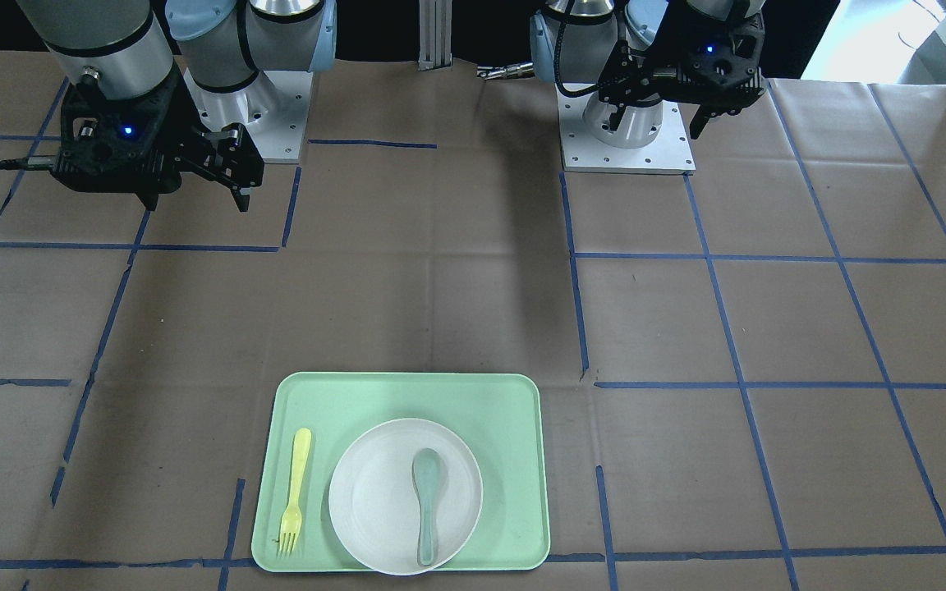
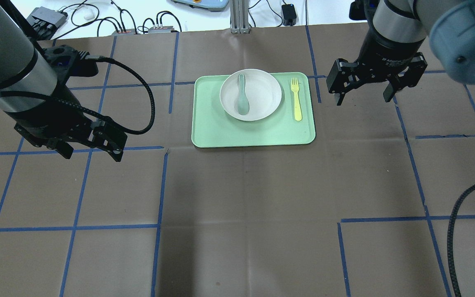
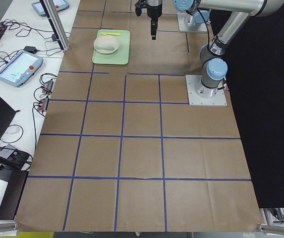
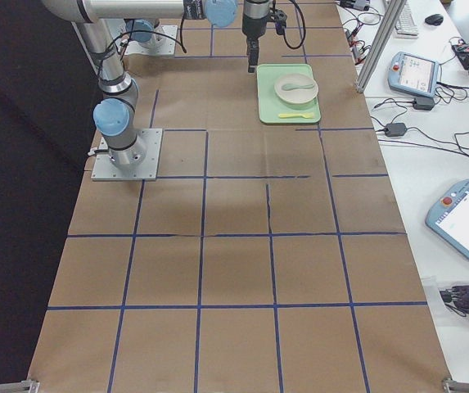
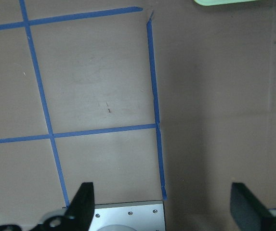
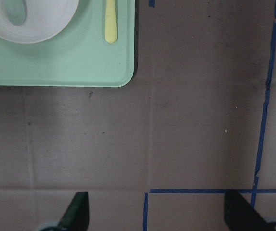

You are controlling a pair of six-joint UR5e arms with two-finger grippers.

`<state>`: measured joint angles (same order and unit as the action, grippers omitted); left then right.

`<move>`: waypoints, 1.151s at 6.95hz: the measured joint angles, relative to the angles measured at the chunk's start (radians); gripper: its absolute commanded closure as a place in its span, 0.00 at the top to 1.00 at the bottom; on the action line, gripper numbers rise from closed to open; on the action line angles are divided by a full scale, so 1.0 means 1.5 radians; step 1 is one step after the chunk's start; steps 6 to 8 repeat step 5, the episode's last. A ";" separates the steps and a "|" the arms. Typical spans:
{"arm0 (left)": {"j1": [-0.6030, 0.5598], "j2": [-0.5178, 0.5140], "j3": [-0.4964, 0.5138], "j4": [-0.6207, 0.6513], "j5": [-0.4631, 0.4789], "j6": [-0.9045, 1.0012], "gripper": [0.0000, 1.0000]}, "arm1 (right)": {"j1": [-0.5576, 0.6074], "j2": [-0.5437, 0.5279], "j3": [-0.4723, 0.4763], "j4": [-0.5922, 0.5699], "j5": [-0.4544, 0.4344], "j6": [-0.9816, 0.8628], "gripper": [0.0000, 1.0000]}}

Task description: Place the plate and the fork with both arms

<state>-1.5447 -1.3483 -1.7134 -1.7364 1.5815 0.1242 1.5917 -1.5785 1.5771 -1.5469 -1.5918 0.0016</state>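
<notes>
Mint-green tray (image 2: 254,132) sits upper centre in the overhead view and holds the plate (image 2: 264,93), with a grey-green spoon (image 2: 242,95) lying in it. The fork (image 2: 296,99) lies on the tray just right of the plate, tines toward the top. The left gripper (image 2: 91,154) at mid-left and the right gripper (image 2: 363,99) at upper right hover spread and empty over brown paper (image 2: 237,206) gridded with blue tape. Cables (image 2: 138,24) run along the top edge.

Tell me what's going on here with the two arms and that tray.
Nothing is held. The left gripper and right gripper are both open, over the table either side of the tray. The plate sits on the tray with a spoon in it; the fork lies beside it, toward the right gripper.
</notes>
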 measured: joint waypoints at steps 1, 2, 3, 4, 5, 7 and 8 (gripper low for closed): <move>0.000 0.000 0.000 0.000 0.000 0.000 1.00 | -0.001 -0.007 0.001 0.002 -0.005 0.000 1.00; 0.000 0.000 0.000 0.000 0.000 0.000 1.00 | -0.001 -0.011 0.003 0.003 -0.006 0.000 1.00; 0.000 0.000 0.000 0.000 0.000 0.000 1.00 | -0.001 -0.013 0.004 0.003 -0.006 0.000 1.00; 0.000 0.000 0.000 0.000 0.000 0.000 1.00 | -0.001 -0.014 0.005 0.004 -0.006 0.000 1.00; 0.000 0.000 0.000 0.000 0.000 0.000 1.00 | 0.000 -0.014 0.005 0.004 -0.006 0.000 1.00; 0.000 0.000 0.000 0.000 0.000 0.000 1.00 | 0.000 -0.014 0.005 0.004 -0.006 0.000 1.00; 0.000 0.000 0.000 0.000 0.000 0.000 1.00 | 0.000 -0.014 0.005 0.004 -0.006 0.000 1.00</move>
